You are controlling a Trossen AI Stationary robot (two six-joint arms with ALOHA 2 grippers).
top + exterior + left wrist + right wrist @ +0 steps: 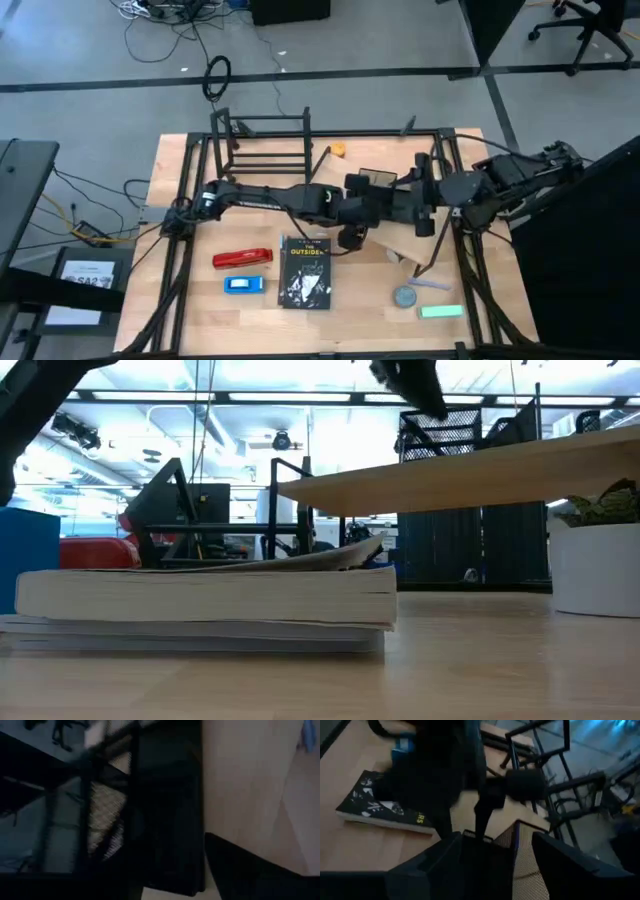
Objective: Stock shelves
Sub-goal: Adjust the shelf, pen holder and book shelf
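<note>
The black mesh organizer box [373, 181] is at the table's middle, over the light wooden plank shelf [470, 465], where both arms meet. My left gripper [362, 207] reaches it from the table's left and my right gripper [398, 197] from the right. Each is shut on the box [492, 845]. In the low view the box [455, 430] shows on top of the plank with a dark gripper [412, 385] above it. The black metal-tube rack [262, 145] stands empty at the far side. My left gripper has the box's upper rim [476, 837] on the side facing away from the right arm, with the fingers coming down onto it from above. The wrist view shows only a dark wall [167, 805] beside one finger [250, 875]. I cannot tell whether the box rests on the plank. My right gripper has the box between its two fingers [565, 865], coming slanting down from the table's right. The mesh wall [522, 855] lies against the inner side of one finger. The other finger's contact is lost in shadow.
A paperback book [305, 271] lies near the front middle, with a red stapler [242, 258] and a small blue box [244, 285] to its left. A grey round disc [405, 296], a green block [441, 311] and a white pot [597, 565] are at the near right.
</note>
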